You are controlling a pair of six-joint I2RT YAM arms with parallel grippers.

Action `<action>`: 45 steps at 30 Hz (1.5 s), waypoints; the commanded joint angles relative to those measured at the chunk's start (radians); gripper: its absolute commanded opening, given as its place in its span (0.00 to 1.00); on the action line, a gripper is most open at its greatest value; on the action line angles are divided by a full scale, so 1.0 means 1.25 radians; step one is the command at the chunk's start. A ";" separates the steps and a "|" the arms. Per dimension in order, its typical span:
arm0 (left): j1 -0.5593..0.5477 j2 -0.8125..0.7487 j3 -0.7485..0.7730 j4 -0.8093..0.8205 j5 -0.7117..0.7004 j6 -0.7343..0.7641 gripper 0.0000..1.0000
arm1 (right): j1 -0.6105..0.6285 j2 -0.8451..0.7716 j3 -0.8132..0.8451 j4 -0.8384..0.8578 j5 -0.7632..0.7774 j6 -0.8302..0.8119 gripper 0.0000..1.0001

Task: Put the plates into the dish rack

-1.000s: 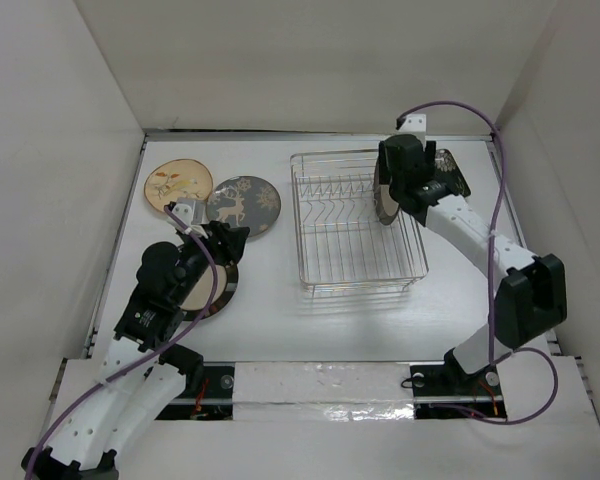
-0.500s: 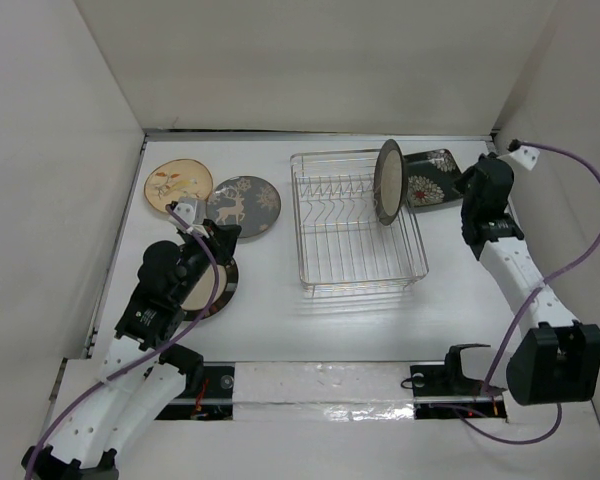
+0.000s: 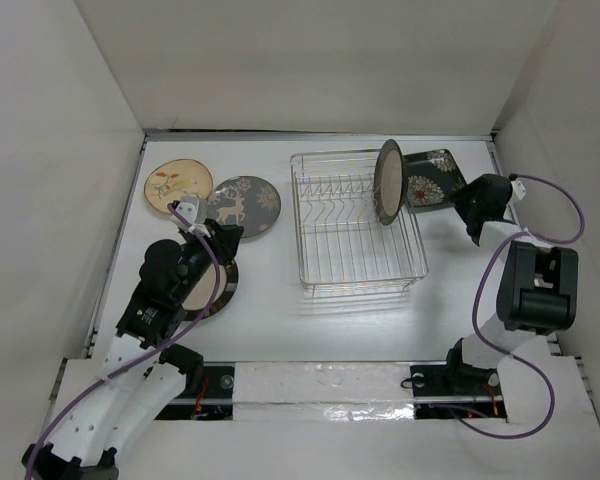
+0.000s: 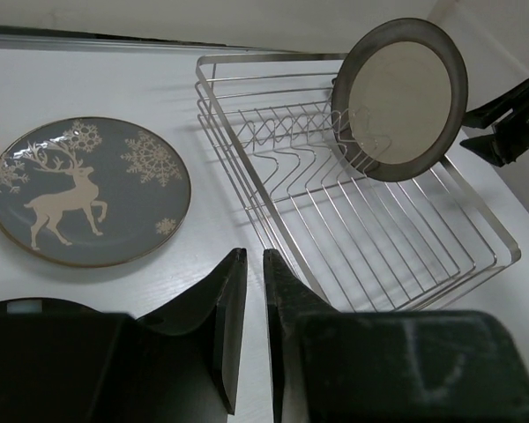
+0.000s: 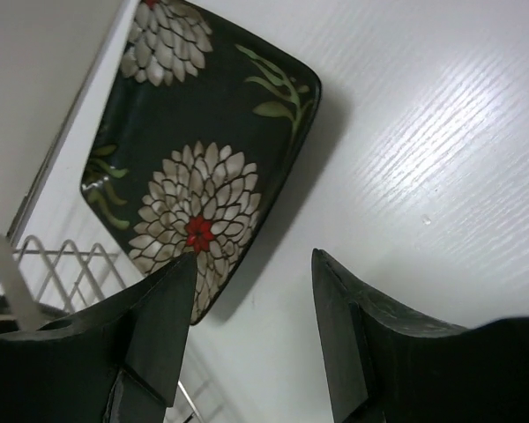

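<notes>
One cream plate with a dark rim (image 3: 389,181) stands on edge at the far right of the dish rack (image 3: 360,285); the left wrist view shows the plate (image 4: 406,97) among the rack's prongs (image 4: 273,62). The black square plate (image 3: 432,180) lies flat beyond the rack. My right gripper (image 3: 467,200) hangs open just off its corner (image 5: 251,256), holding nothing. The tan floral plate (image 3: 178,185) and deer plate (image 3: 244,205) lie at the far left. My left gripper (image 3: 230,232) sits over a second cream plate (image 3: 205,290), its jaws (image 4: 254,254) almost together with nothing between them.
White walls close in the table on the left, back and right. The black square plate (image 5: 194,150) lies close to the right wall. A purple cable (image 3: 565,215) loops beside the right arm. Bare table lies in front of the rack.
My right gripper let go of the cream plate in the rack, swung away to the right and dropped beside the black square plate. My left gripper's jaws have come together; its arm barely moved.
</notes>
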 commanded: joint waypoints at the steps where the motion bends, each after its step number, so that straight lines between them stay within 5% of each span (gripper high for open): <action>1: -0.004 -0.001 0.009 0.023 0.010 0.012 0.12 | -0.017 0.051 0.002 0.094 -0.054 0.060 0.60; 20: -0.004 0.005 0.016 0.023 -0.003 0.018 0.15 | -0.034 0.313 0.194 0.120 -0.178 0.205 0.52; 23: -0.004 0.004 0.015 0.026 -0.011 0.018 0.15 | -0.034 0.344 0.208 0.120 -0.205 0.243 0.46; 27: -0.004 -0.003 0.014 0.024 -0.023 0.020 0.15 | -0.034 0.376 0.166 0.228 -0.232 0.311 0.20; 32: -0.004 -0.001 0.015 0.018 -0.019 0.023 0.15 | -0.026 0.325 0.103 0.260 -0.159 0.338 0.00; 45: -0.004 -0.003 0.014 0.023 -0.001 0.019 0.15 | -0.006 -0.113 -0.010 0.210 0.134 0.120 0.00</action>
